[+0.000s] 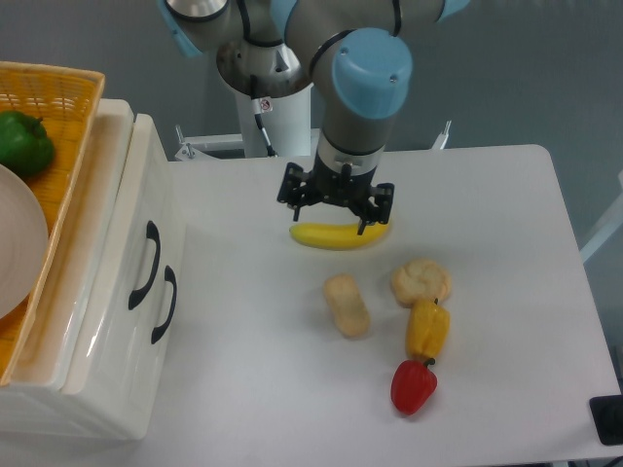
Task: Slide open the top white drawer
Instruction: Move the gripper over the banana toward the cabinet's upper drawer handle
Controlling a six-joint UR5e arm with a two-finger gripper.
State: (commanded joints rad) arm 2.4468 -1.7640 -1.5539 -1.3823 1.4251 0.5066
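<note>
The top white drawer (pixel 125 229) is the upper part of the cream cabinet's front at the left, with a black arched handle (pixel 146 265). It sits flush with the lower drawer (pixel 146 365), whose own handle (pixel 166 305) lies just beside it. My gripper (pixel 334 210) hangs over the middle of the table, well to the right of the cabinet, directly above a banana (pixel 336 236). Its fingers (pixel 290 195) are spread wide and it is open with nothing held.
A wicker basket (pixel 58 88) with a green pepper (pixel 21 142) and a white plate (pixel 15 248) rests on the cabinet. On the table lie a bread roll (pixel 347 305), a bun (pixel 421 281), a yellow pepper (pixel 428 329) and a red pepper (pixel 414 386).
</note>
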